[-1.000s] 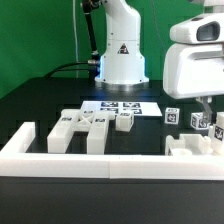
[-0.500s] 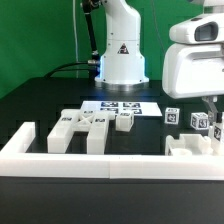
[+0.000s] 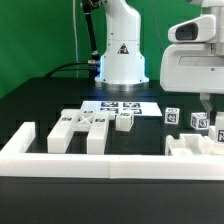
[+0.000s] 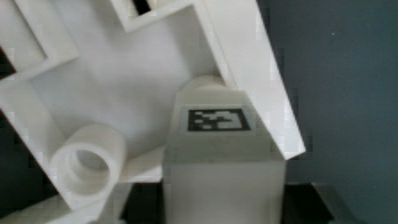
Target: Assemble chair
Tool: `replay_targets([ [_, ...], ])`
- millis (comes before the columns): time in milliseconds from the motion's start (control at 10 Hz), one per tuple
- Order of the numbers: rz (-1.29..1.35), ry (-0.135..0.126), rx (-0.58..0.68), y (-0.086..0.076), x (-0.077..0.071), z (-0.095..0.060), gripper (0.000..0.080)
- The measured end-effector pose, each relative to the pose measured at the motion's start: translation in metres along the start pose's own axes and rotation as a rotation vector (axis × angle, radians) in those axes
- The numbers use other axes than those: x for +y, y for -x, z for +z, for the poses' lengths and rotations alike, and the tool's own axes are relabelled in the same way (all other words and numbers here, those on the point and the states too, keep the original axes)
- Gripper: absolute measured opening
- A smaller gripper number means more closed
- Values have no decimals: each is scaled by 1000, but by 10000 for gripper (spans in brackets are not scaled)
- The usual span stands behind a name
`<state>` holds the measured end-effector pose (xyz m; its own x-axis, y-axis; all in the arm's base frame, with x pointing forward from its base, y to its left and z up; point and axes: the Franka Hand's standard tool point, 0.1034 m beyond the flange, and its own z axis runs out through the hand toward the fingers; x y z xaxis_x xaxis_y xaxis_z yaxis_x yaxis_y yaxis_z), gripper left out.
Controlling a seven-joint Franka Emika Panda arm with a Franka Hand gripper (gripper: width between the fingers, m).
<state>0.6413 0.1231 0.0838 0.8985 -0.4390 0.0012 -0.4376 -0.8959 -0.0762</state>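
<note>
Hand (image 3: pixel 207 108) first: it hangs low by the worktop's (image 3: pixel 45 105) right edge, reaching down among the tagged blocks (image 3: pixel 190 120); it is clamped on a piece. From the exterior view's left, loose chair pieces (image 3: pixel 85 130) lie near the front border wall (image 3: pixel 110 163), likely parked until needed. Behind them sits the marker board (image 3: pixel 122 105). Rightmost, a chair slab (image 3: pixel 190 148) lies below the hand. The wrist view shows a tagged bar (image 4: pixel 222 150) over a slotted panel (image 4: pixel 160 60), the piece now held.
</note>
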Motion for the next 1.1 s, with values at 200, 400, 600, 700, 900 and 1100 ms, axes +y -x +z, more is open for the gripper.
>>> replay_targets([
  [200, 225, -10, -1, -1, 2, 0, 289],
  [400, 510, -12, -8, -1, 3, 0, 289],
  [600, 670, -12, -19, -1, 4, 0, 289],
  [700, 711, -15, -23, -1, 4, 0, 289],
  [900, 809, -17, -25, -1, 4, 1, 289],
  [1100, 742, -18, -24, -1, 3, 1, 521],
])
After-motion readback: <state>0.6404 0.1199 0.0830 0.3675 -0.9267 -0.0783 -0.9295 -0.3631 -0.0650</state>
